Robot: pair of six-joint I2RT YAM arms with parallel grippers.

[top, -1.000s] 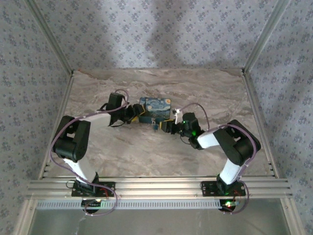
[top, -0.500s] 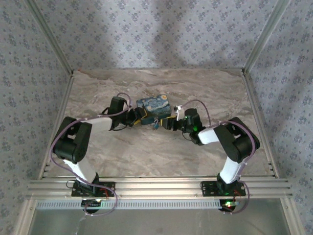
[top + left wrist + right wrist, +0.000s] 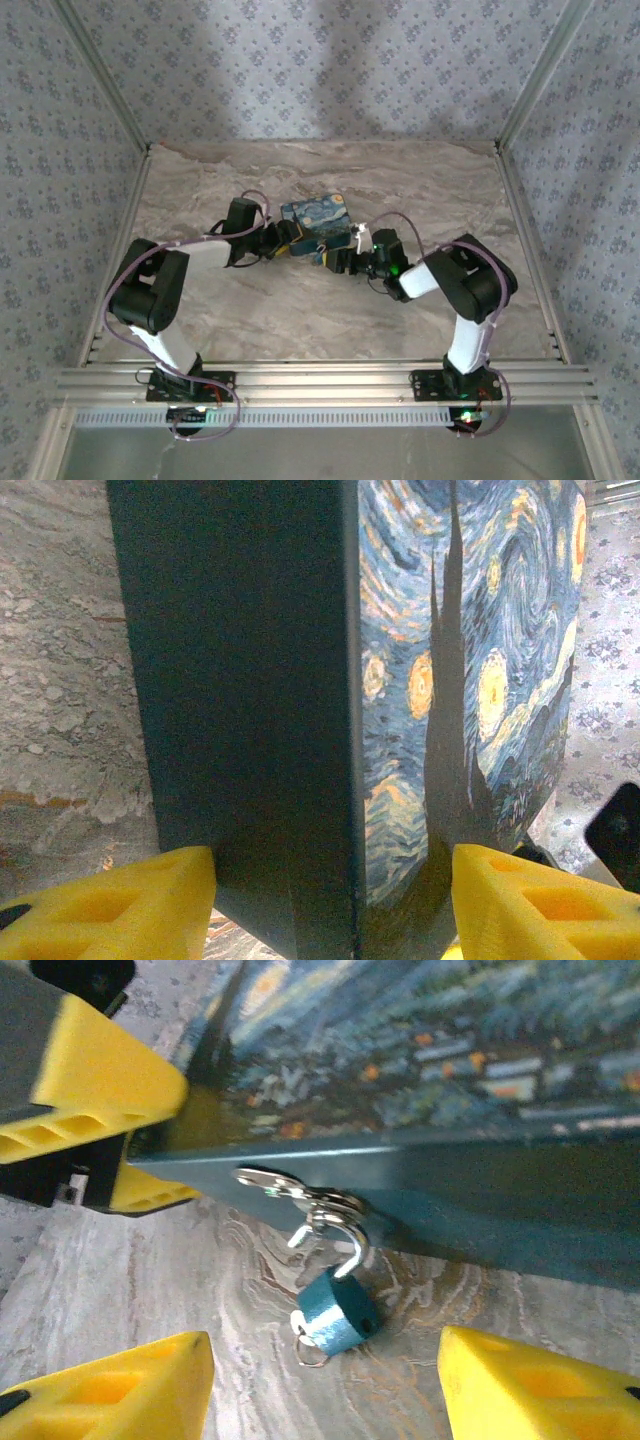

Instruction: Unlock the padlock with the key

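- Padlock (image 3: pixel 335 1315) hangs below the front edge of the painted box (image 3: pixel 480 1230), just ahead of the right gripper (image 3: pixel 325 1360). That gripper's yellow jaws are spread wide and hold nothing.
- Its silvery shackle (image 3: pixel 345 1235) is hooked through a metal hasp (image 3: pixel 275 1185) on the box's edge. The blue body dangles tilted over the marbled bench (image 3: pixel 200 1270); I cannot tell whether it touches the surface.
- A small silvery ring (image 3: pixel 310 1352) shows at the padlock's underside, too blurred to tell what it belongs to.
- The box's painted face is soft and out of focus in the right wrist view, and its far and right parts are cut off.
- Beyond the hasp, at the box's left end, the left gripper (image 3: pixel 333 865) has its jaws closed on a corner of the box, one yellow pad on each side. In its own wrist view the box's dark side and painted face run off the top.
- From above, the box (image 3: pixel 315 218) lies between the two grippers, and the padlock at its front is too small to make out.
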